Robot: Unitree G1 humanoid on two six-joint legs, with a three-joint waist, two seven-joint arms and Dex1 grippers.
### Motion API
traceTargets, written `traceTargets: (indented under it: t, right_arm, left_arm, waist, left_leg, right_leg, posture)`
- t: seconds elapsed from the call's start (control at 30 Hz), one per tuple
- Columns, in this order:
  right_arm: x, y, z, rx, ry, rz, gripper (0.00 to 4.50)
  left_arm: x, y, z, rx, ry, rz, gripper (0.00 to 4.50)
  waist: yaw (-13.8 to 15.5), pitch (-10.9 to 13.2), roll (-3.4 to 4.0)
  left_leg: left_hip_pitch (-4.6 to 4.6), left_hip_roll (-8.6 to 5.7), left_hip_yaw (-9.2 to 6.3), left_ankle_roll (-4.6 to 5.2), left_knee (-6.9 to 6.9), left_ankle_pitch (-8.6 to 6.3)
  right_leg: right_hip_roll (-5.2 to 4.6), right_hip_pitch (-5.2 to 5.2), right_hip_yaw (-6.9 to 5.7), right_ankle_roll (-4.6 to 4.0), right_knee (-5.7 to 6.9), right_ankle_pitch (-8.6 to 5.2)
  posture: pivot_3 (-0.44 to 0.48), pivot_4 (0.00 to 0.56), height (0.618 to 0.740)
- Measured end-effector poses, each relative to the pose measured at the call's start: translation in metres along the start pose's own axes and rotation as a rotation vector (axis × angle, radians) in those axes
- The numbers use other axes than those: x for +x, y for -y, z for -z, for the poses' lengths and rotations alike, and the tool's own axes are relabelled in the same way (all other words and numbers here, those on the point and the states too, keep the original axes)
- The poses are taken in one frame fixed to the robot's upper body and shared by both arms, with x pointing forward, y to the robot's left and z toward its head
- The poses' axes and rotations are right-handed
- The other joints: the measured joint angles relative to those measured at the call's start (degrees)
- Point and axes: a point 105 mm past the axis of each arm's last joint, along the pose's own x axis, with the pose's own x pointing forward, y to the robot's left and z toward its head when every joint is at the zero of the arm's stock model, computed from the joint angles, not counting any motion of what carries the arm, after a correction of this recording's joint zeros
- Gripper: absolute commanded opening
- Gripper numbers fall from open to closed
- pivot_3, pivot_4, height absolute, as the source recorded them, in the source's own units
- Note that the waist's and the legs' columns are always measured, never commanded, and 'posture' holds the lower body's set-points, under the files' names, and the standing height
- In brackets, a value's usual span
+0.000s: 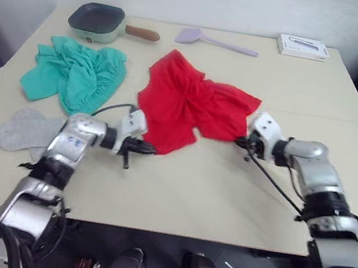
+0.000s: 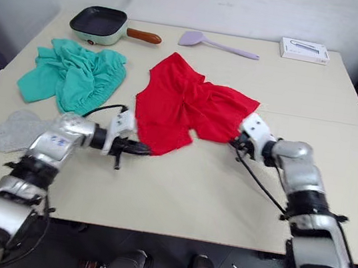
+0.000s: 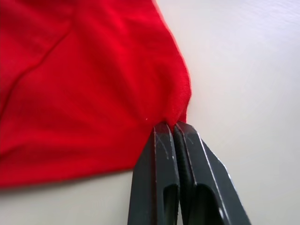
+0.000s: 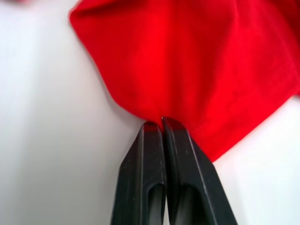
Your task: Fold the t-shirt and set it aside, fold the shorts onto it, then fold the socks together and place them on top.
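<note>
Pinched at two near corners: left gripper [image 1: 152,148] closed on the near-left edge of the t-shirt [image 1: 190,102], right gripper [image 1: 242,142] closed on its near-right edge, cloth puckering into the meeting tips in both wrist views, with red fabric bunched at the left fingertips [image 3: 174,129] and at the right fingertips [image 4: 157,125]. Lying crumpled and bunched at mid-table, with its long axis running roughly across the table from one gripper to the other and the bulk of the cloth spreading away from both grippers toward the far edge. Spanning the gap between the arms, so neither arm clearly nearer; each already at its own end. Probably still the first step, the garment rumpled rather than flat, with no tidy fold showing. Likely needing a pull apart and a lift or drag to spread the cloth before any fold, a judgement only. Risk of a thin pinch slipping, since only a small tuck of hem sits in each grip. Off to the left, well apart from the red cloth: the shorts [image 1: 73,74] in a heap, and nearer the front-left edge the socks [image 1: 26,130], lying flat beside the left arm, both untouched. Along the far edge of the table [image 1: 184,189]: a small pan [image 1: 99,22], a lilac spatula [image 1: 213,41] and a white box [image 1: 302,47].
</note>
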Motion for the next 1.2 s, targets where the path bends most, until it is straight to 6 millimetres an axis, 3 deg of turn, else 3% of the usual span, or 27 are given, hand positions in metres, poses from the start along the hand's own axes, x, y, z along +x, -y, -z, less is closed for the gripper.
traceTargets:
  t: [0.2, 0.37, 0.5, 0.6, 0.67, 0.73, 0.8, 0.83, 0.9, 0.97, 1.0, 1.03, 1.1, 1.2]
  right_arm:
    - [-0.064, -0.031, -0.001, -0.091, -0.016, -0.262, 0.04]
    - [-0.098, -0.073, 0.017, 0.03, -0.091, -0.473, 0.04]
    - [-0.105, -0.091, 0.017, 0.108, -0.08, -0.536, 0.04]
    - [-0.104, -0.088, 0.012, 0.133, -0.049, -0.5, 0.04]
    - [-0.091, -0.072, 0.0, 0.114, 0.029, -0.406, 0.04]
    - [-0.069, -0.04, -0.02, 0.093, 0.148, -0.235, 0.04]
    - [-0.045, 0.007, -0.07, 0.047, 0.339, 0.009, 0.04]
    - [-0.042, 0.034, -0.101, 0.003, 0.434, 0.16, 0.04]
    - [-0.068, 0.081, -0.163, -0.105, 0.584, 0.45, 0.04]
    - [-0.117, 0.112, -0.208, -0.191, 0.716, 0.693, 0.04]
    - [-0.141, 0.119, -0.221, -0.234, 0.769, 0.774, 0.04]
    - [-0.154, 0.122, -0.226, -0.262, 0.79, 0.812, 0.04]
    - [-0.163, 0.125, -0.226, -0.295, 0.799, 0.828, 0.04]
    - [-0.155, 0.129, -0.209, -0.281, 0.754, 0.785, 0.04]
  left_arm:
    - [-0.055, 0.058, 0.006, -0.102, -0.011, 0.129, 0.0]
    - [-0.077, 0.104, 0.024, -0.213, -0.08, 0.227, 0.0]
    - [-0.082, 0.114, 0.019, -0.214, -0.071, 0.241, 0.0]
    - [-0.083, 0.108, 0.018, -0.208, -0.058, 0.204, 0.0]
    - [-0.079, 0.089, 0.007, -0.15, 0.002, 0.132, 0.0]
    - [-0.072, 0.046, -0.016, -0.045, 0.135, -0.043, 0.0]
    - [-0.077, -0.026, -0.074, 0.086, 0.369, -0.359, 0.0]
    - [-0.092, -0.06, -0.111, 0.106, 0.493, -0.515, 0.0]
    - [-0.142, -0.091, -0.18, 0.15, 0.698, -0.725, 0.0]
    - [-0.194, -0.087, -0.234, 0.248, 0.847, -0.821, 0.0]
    - [-0.215, -0.078, -0.254, 0.308, 0.907, -0.842, 0.0]
    - [-0.223, -0.072, -0.263, 0.339, 0.935, -0.833, 0.0]
    - [-0.22, -0.065, -0.264, 0.388, 0.9, -0.758, 0.0]
    - [-0.185, -0.061, -0.233, 0.372, 0.739, -0.568, 0.0]
  waist:
    - [0.2, 0.1, 0.11]
    - [0.8, 0.1, 0.17]
    - [1.4, 0.1, 0.18]
    - [1.5, 0.1, 0.2]
    - [1.5, 0.1, 0.19]
    - [1.7, 0.1, 0.19]
    - [1.9, 0.5, -0.16]
    - [1.9, 0.8, -0.54]
    - [1.5, 0.9, -0.98]
    - [0.9, 0.8, -1.0]
    - [0.3, 0.7, -0.98]
    - [-0.1, 0.6, -0.98]
    - [-1.0, 0.5, -0.94]
    - [-2.5, 0.4, -0.81]
  left_leg:
    - [0.04, 0.17, 0.0, 0.0, -0.01, -0.03]
    - [0.11, 0.19, -0.05, 0.09, 0.07, -0.08]
    - [0.14, 0.2, -0.02, 0.09, 0.11, -0.09]
    - [0.17, 0.2, 0.0, 0.09, 0.1, -0.08]
    - [0.2, 0.18, 0.02, 0.07, 0.15, -0.07]
    - [0.24, 0.09, 0.05, -0.02, 0.22, 0.02]
    - [-0.17, 0.01, 0.04, -0.22, 0.25, 0.43]
    - [-0.4, 0.0, 0.04, -0.36, 0.35, 0.68]
    - [-1.45, -0.11, 0.23, -0.44, 0.37, 0.82]
    - [-1.71, -0.39, 0.31, -0.35, 0.15, 0.79]
    - [-1.69, -0.48, 0.25, -0.27, -0.02, 0.74]
    - [-1.53, -0.56, 0.25, -0.22, -0.01, 0.71]
    - [-0.76, -0.78, 0.28, 0.31, -0.25, 0.39]
    - [-0.54, -0.94, 0.24, 0.98, -0.77, -0.13]
  right_leg:
    - [0.05, 0.21, 0.0, 0.0, -0.36, 0.0]
    - [-0.01, 0.41, 0.02, -0.01, -0.71, -0.01]
    - [-0.01, 0.43, 0.08, -0.02, -0.71, -0.01]
    - [0.0, 0.43, 0.09, -0.02, -0.7, -0.01]
    - [0.0, 0.44, 0.1, -0.02, -0.67, -0.01]
    - [0.02, 0.43, 0.05, 0.03, -0.57, 0.02]
    - [0.11, 0.0, -0.26, 0.2, -0.48, 0.24]
    - [0.1, -0.31, -0.37, 0.19, -0.15, 0.28]
    - [-0.02, -1.73, -0.39, 0.08, 0.79, 0.35]
    - [-0.2, -2.49, -0.56, 0.05, 1.21, 0.34]
    - [-0.32, -2.61, -0.7, 0.05, 1.43, 0.34]
    - [-0.38, -2.54, -0.82, 0.06, 1.66, 0.34]
    - [-0.78, -2.03, -1.21, 0.06, 2.13, 0.34]
    - [-0.91, -1.77, -1.32, 0.06, 1.69, 0.34]
  posture:
    - [0.0, 0.15, 0.74]
    - [0.0, 0.15, 0.74]
    - [0.0, 0.15, 0.74]
    - [0.0, 0.15, 0.74]
    - [0.0, 0.15, 0.74]
    - [0.0, 0.15, 0.74]
    - [0.0, 0.15, 0.74]
    - [0.0, 0.15, 0.74]
    - [0.0, 0.15, 0.74]
    - [0.0, 0.15, 0.74]
    - [0.0, 0.15, 0.74]
    - [0.0, 0.15, 0.74]
    - [0.0, 0.15, 0.74]
    - [0.0, 0.15, 0.74]
